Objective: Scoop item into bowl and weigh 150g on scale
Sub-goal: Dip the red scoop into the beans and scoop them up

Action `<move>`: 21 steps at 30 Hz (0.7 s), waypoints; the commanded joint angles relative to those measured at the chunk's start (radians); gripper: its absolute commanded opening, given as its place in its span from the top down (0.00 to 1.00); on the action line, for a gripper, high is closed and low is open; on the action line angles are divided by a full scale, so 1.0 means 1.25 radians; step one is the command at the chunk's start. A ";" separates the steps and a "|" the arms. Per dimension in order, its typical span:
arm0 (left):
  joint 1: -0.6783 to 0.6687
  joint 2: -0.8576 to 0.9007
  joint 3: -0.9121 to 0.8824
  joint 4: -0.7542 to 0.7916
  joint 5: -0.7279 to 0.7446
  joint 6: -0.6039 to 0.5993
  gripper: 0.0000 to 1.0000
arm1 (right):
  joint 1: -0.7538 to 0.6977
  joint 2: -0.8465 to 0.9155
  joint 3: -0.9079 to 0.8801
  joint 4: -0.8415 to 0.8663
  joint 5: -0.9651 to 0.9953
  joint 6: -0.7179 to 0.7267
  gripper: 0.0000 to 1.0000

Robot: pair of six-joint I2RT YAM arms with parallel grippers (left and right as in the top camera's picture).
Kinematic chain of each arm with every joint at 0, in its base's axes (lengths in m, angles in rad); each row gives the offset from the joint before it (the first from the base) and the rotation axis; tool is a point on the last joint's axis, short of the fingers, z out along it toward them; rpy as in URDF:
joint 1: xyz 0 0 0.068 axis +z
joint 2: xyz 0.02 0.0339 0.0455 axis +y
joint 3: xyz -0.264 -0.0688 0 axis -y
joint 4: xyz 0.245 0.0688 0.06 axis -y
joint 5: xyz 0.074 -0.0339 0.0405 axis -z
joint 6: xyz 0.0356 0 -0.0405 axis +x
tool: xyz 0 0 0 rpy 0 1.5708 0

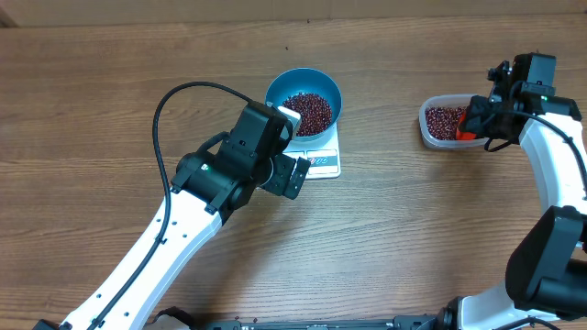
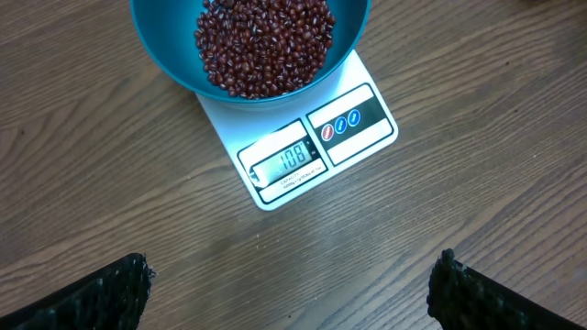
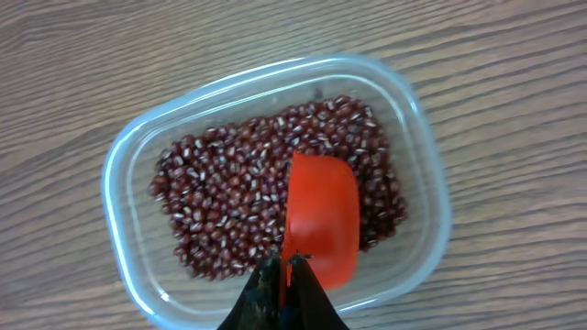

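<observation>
We hover the left gripper [image 2: 293, 293] open just before the scale [image 2: 316, 147] to read it, the right gripper [image 3: 286, 270] clamping a scoop [image 3: 321, 215] over beans [image 3: 220, 202] well right of it.

Blue bowl [image 2: 165, 46] of beans [image 2: 264, 41] sits on the scale [image 2: 353, 119], display reading 108.

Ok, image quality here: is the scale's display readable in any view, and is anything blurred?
Left wrist: sharp and evenly lit; the display on the scale has some glare at its left end but seems to read 108. Overhead: that display is too small to read. Right wrist: the beans in the clear tub look slightly soft, and the red scoop is oversaturated, with little surface detail.
</observation>
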 commanded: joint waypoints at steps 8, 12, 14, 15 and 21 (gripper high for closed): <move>-0.002 0.006 0.010 0.000 0.003 0.018 0.00 | 0.003 0.040 0.001 0.014 0.065 -0.043 0.96; -0.002 0.006 0.010 0.000 0.003 0.018 0.00 | 0.003 0.052 0.001 0.011 0.062 -0.045 0.96; -0.002 0.006 0.010 0.000 0.003 0.018 0.00 | 0.003 0.052 0.001 0.011 0.052 -0.045 0.96; -0.002 0.006 0.010 0.000 0.003 0.018 0.01 | 0.003 0.052 0.001 0.011 0.045 -0.045 0.96; -0.002 0.006 0.010 0.000 0.003 0.018 0.00 | 0.003 0.052 0.001 0.001 -0.020 -0.045 0.96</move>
